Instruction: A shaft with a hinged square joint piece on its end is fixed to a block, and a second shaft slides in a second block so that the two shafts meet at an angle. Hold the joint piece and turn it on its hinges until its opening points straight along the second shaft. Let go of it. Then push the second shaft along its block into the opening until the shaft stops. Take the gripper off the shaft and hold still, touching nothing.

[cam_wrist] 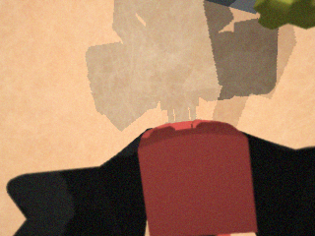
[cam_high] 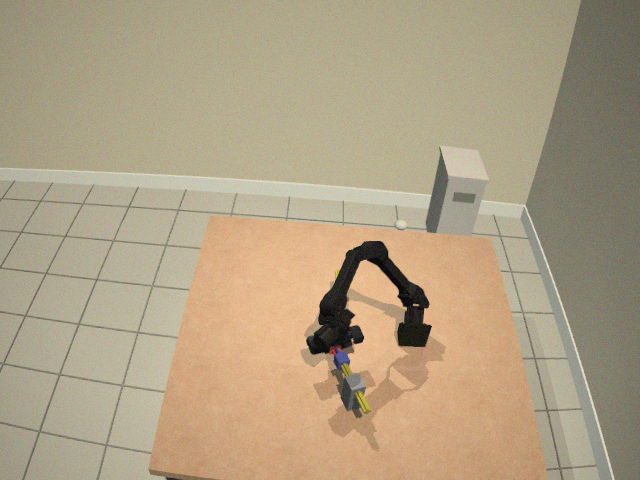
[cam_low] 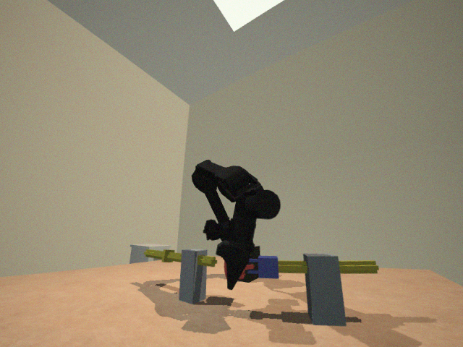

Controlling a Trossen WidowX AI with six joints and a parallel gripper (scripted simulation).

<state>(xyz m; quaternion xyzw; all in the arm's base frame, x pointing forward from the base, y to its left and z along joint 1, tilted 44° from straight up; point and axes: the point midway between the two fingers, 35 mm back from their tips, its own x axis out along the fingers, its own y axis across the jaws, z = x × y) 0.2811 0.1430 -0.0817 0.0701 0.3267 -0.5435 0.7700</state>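
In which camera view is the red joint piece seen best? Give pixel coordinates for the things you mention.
The wrist view: it shows a broad face of the red joint piece (cam_high: 334,349) (cam_low: 251,269) (cam_wrist: 198,184) between the jaws. The top view shows only a small red bit beside the blue part (cam_high: 341,358) (cam_low: 268,267); the exterior view, red portions partly hidden.

Beige walls (cam_high: 258,93) (cam_low: 93,130), pale tiled floor (cam_high: 93,310), white baseboard (cam_high: 248,185), grey cabinet (cam_high: 461,204) near the corner, bright ceiling panel (cam_low: 243,13)

Plain tiled-floor room (cam_high: 93,330), type unclear
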